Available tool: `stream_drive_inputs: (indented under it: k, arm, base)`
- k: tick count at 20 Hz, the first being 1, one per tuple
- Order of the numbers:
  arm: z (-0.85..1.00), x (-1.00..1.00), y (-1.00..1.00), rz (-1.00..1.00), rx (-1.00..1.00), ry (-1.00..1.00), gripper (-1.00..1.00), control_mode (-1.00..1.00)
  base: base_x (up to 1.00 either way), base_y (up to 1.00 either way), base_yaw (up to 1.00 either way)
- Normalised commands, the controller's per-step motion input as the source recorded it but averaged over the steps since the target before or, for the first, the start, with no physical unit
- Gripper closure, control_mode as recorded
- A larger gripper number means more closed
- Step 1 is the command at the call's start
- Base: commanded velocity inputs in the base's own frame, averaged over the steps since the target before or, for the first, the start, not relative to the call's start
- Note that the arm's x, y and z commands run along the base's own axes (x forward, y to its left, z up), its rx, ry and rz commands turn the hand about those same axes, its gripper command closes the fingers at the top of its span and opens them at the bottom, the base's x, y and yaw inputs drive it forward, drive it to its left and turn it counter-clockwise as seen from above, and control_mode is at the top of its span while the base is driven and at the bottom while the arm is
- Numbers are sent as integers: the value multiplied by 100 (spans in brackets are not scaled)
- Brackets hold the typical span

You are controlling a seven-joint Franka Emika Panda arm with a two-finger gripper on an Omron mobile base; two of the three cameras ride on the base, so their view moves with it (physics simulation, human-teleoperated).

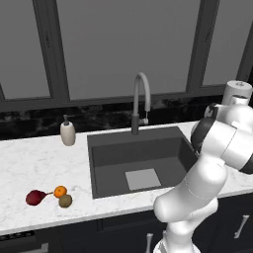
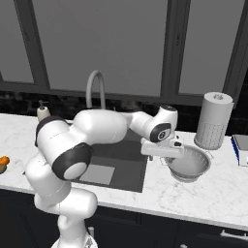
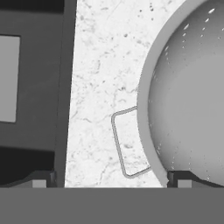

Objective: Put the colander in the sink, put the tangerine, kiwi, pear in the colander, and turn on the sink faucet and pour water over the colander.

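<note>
Currently your pincer (image 2: 170, 156) hangs just above the near-left rim of the colander (image 2: 190, 163), fingers spread wide and grasping nothing. In the hand view one fingertip (image 3: 179, 180) sits at the rim and the other (image 3: 38, 180) lies out toward the sink (image 3: 30, 87), so the wire side handle (image 3: 119, 144) falls between them, likely the intended grip point.

Colander rests on the marble surface (image 2: 213, 193), just right of the sink and near the paper towel roll (image 2: 214, 120).

Pear (image 1: 34, 197), tangerine (image 1: 60, 190) and kiwi (image 1: 65, 200) cluster on the surface left of the sink, awaiting the colander.

Sink faucet (image 1: 140, 101) stands behind the basin; no water runs.
</note>
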Motion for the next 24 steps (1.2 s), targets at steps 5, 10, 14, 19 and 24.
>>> stream_drive_inputs:
  k: [5, 10, 14, 19, 24]
  arm:
    - [-14, 9, 0, 0, 0, 0, -100, -100]
    - [-13, 0, 0, 0, 0, 0, -100, -100]
    - [-5, 0, -2, 0, 0, 0, -100, -100]
    - [-6, 0, 0, 0, 0, 0, -100, -100]
    - [-13, 0, -4, 0, 0, 0, -100, -100]
  base:
    - [0, 0, 0]
    - [0, 0, 0]
    - [0, 0, 0]
    - [0, 0, 0]
    - [0, 0, 0]
